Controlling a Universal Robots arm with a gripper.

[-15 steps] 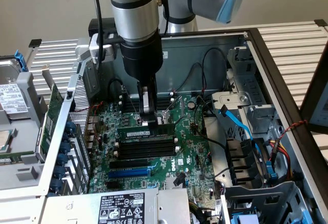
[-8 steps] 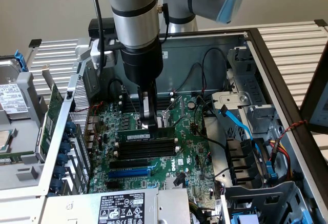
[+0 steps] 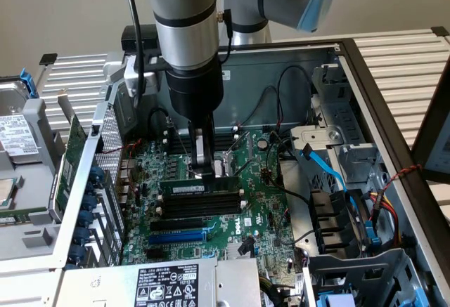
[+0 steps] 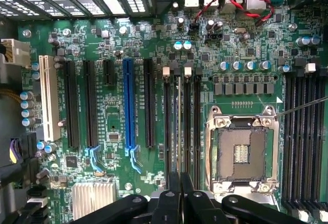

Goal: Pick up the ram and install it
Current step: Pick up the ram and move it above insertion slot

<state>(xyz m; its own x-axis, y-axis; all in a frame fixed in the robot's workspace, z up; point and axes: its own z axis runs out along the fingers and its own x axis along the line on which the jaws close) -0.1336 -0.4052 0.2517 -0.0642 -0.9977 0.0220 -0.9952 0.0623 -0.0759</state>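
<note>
The ram (image 3: 200,189), a thin green stick with a white label, stands on edge at one of the black memory slots (image 3: 197,210) on the motherboard (image 3: 260,216). My gripper (image 3: 206,175) comes straight down onto the middle of its top edge and is shut on it. In the wrist view the ram (image 4: 178,126) shows edge-on as a thin line running along a slot. The black fingers (image 4: 171,193) pinch its middle, so the gripper (image 4: 178,183) sits right over the slot. Whether the stick is fully seated I cannot tell.
An empty CPU socket (image 4: 241,152) lies beside the memory slots. A blue slot (image 4: 129,106) and a white slot (image 4: 49,98) lie on the other side. A green expansion card (image 3: 70,163) stands outside the case wall. Blue cables (image 3: 327,170) and a power supply (image 3: 169,284) sit nearby.
</note>
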